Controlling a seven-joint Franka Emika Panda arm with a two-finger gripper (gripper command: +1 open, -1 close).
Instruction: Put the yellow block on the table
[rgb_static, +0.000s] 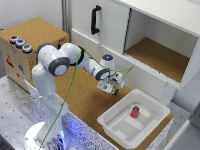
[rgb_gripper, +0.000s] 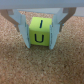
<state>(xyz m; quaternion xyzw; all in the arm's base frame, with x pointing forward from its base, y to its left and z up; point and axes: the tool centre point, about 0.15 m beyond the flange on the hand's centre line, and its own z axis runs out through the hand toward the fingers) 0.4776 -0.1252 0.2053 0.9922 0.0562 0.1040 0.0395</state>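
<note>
Exterior view: bright, even light, soft blur overall, no hard shadows. White bin (rgb_static: 131, 120) slightly overexposed. Wrist view: low res, blurry; yellow block (rgb_gripper: 40, 33) vivid, no dark shadow under it on table (rgb_gripper: 42, 65).

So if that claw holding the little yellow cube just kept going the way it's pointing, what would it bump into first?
Probably the table. The gripper points down at bare cork, with the yellow block between its fingers, so the block would likely touch first. How far off is unclear.
</note>
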